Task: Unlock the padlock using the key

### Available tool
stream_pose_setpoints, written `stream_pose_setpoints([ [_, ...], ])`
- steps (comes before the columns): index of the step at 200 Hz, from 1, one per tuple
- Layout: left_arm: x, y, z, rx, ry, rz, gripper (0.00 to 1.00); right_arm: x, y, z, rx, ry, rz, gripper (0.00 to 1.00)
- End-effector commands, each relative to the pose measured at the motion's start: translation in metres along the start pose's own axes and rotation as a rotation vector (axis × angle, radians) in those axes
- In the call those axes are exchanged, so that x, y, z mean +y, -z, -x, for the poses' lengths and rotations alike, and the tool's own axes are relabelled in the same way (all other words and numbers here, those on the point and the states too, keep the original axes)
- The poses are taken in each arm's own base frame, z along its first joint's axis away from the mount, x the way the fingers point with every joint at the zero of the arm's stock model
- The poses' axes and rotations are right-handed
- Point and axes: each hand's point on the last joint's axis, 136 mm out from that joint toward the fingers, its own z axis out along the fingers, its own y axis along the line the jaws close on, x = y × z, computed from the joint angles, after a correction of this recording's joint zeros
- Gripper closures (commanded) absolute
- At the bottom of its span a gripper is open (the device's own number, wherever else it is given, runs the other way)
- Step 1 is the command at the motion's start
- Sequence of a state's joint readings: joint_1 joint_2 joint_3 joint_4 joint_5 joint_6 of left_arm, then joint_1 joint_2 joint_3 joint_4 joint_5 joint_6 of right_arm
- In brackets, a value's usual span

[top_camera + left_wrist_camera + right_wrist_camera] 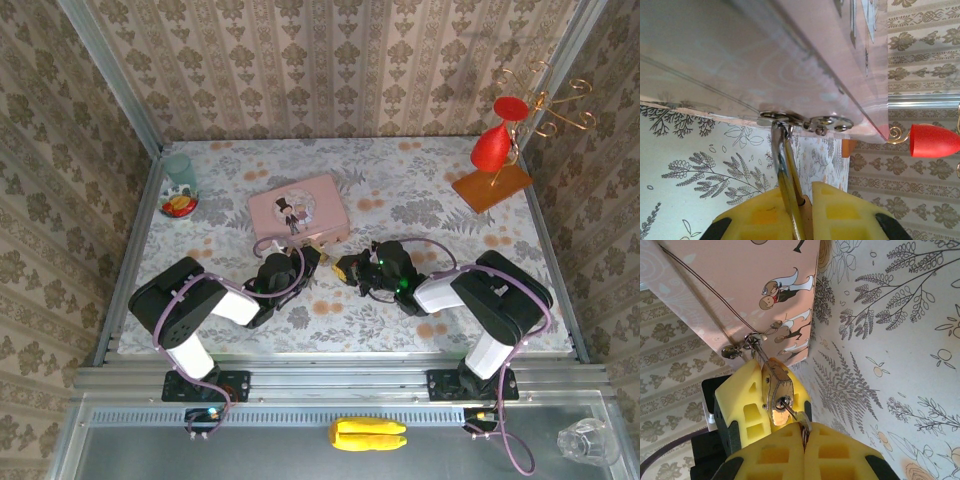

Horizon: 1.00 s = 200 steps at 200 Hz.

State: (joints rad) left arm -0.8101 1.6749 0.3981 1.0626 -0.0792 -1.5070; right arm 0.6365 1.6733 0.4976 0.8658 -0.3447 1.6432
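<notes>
Right wrist cam: our right claw (804, 437) pinches the small silvery key (791, 410), seated in the tiny brass-gold padlock (776, 382) that our left claw (797, 205) clamps at the hasp (732, 351) of the pink rectangular tin (740, 285), so next we'd twist it gently.

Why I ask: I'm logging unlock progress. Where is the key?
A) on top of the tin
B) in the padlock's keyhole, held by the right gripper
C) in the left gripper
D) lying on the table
B: in the right wrist view the key has its tip in the keyhole of the padlock, and its other end is pinched in the right gripper.
</notes>
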Motion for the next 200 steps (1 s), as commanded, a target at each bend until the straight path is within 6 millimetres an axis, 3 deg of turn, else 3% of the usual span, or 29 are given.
stream_pose_setpoints([
  [1,-0.019,0.000,-0.032,0.144,0.067,-0.069,0.95,0.049,-0.001,-0.010,0.031,0.091,0.114,1.00],
  [40,-0.020,0.000,-0.033,0.148,0.066,-0.070,0.95,0.046,-0.003,-0.008,0.030,0.094,0.107,1.00],
  [91,-0.016,0.000,-0.032,0.135,0.043,-0.053,0.95,0.057,0.001,-0.013,0.037,0.100,0.121,1.00],
  [200,-0.022,-0.006,-0.041,0.149,0.049,-0.082,0.95,0.051,-0.006,-0.018,0.037,0.081,0.111,1.00],
])
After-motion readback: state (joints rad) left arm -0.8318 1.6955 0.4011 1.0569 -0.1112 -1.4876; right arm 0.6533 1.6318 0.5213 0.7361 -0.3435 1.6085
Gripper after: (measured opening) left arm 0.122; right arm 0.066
